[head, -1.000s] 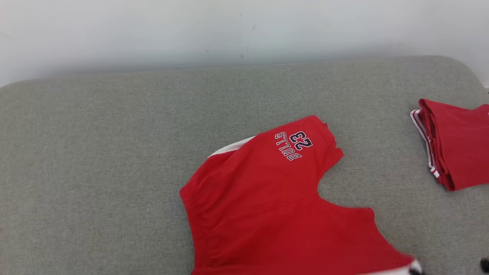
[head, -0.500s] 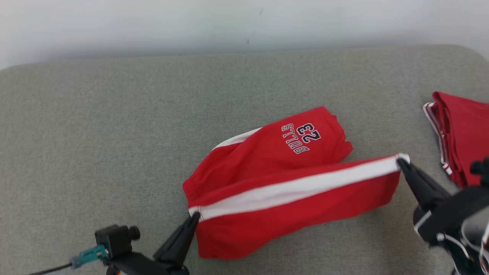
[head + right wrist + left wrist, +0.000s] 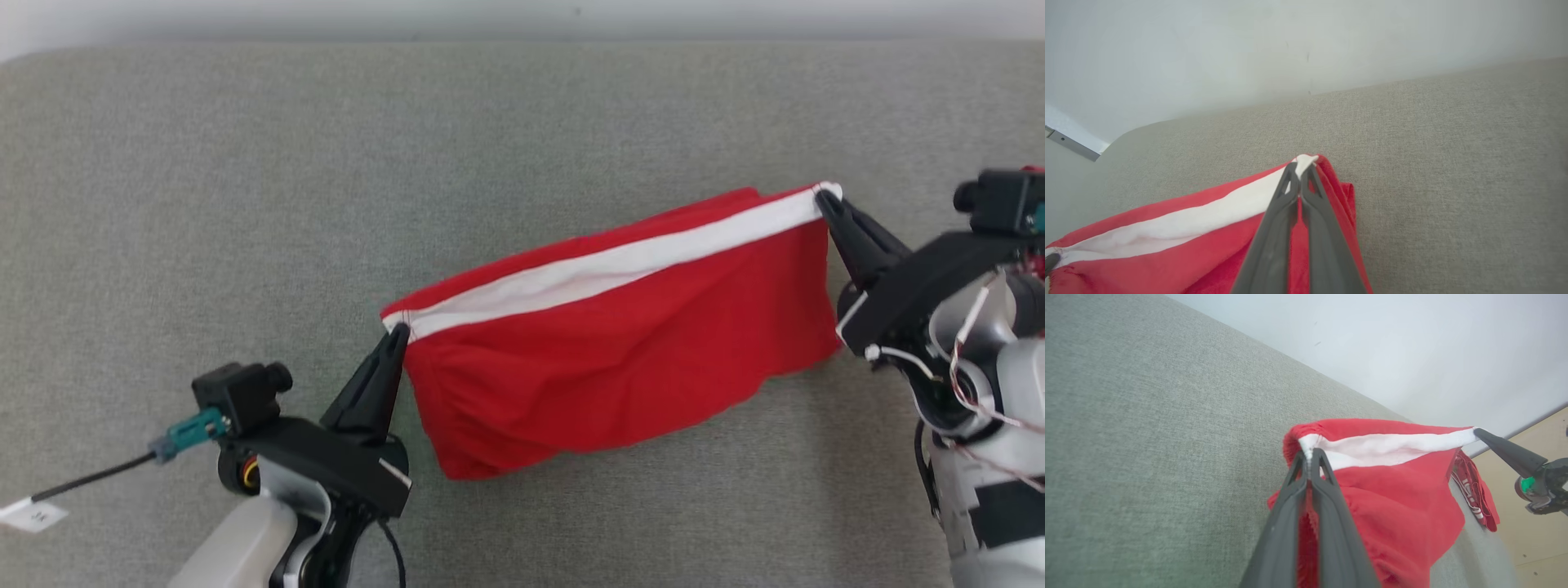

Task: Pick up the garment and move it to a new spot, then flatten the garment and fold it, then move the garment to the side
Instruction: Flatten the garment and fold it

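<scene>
place: indoor, kind unclear | evidence: grey upholstered surface, white wall

Nothing legible is showing: the small white paper tag, lying left of the red white-striped fabric shorts, is carrying marks too small to read.

Head camera looked steeply down on the cushion; both wrist cameras sat close (facing the wall), sharing the garment.
</scene>
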Controlling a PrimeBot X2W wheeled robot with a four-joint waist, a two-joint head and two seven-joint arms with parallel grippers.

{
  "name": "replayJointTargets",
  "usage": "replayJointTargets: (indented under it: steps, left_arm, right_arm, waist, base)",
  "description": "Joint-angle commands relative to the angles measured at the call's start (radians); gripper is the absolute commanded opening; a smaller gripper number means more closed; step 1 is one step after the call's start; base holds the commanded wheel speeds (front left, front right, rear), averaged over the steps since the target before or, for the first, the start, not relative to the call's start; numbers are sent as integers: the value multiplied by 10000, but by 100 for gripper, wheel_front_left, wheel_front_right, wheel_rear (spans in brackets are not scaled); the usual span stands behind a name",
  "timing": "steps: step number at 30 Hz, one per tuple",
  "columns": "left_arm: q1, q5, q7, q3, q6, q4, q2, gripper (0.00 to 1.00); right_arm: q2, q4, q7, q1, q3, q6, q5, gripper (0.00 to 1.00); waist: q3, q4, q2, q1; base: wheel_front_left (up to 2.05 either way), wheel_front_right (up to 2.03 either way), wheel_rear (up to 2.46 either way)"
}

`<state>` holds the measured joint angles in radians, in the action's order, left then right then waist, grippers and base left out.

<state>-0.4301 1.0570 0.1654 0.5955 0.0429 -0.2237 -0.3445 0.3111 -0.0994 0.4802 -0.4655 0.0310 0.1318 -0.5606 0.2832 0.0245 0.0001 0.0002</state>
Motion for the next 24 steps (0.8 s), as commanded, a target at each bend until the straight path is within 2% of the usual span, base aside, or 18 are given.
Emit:
replayJointTargets:
  steps: [1,12,13,14,15,16,20,24]
  left_arm:
    - [-329,-119,12,12,-14,-172,102,0]
    - [-1752,-581,171,168,52,-1346,653,0]
    - [-1820,-574,193,170,53,-1434,684,2]
    - [-1884,-629,222,177,29,-1533,705,31]
    - [-1952,-676,287,152,-21,-1632,737,100]
    - [-2023,-767,328,176,-53,-1707,757,100]
    - [-2068,-1122,580,219,-145,-1969,778,100]
    - [-1776,-1738,834,232,-433,-2025,506,100]
  right_arm:
    - [10,-335,-98,-422,-105,-20,111,0]
    - [-33,-2464,-933,-2396,-530,-20,921,0]
    - [-59,-2602,-1002,-2484,-535,-20,991,0]
    - [-95,-2749,-1063,-2559,-501,-20,1032,0]
    - [-120,-2874,-1141,-2640,-484,-20,1083,47]
    - [-142,-3003,-1201,-2723,-403,-20,1121,100]
    - [-216,-3276,-1217,-2813,-349,-20,1170,100]
    - [-98,-3222,-832,-2641,-245,-20,1245,100]
  waist:
    - [402,273,-1,-2]
    - [1150,599,-1,-2]
    - [1167,611,-1,-2]
    - [1177,621,-1,-2]
    - [1183,629,-1,-2]
    - [1179,632,-1,-2]
    - [997,597,-1,-2]
    - [587,483,-1,-2]
  base:
    - [0,0,0]
    - [0,0,0]
    - [0,0,0]
    - [0,0,0]
    - [0,0,0]
    - [0,0,0]
    - [0,0,0]
    - [0,0,0]
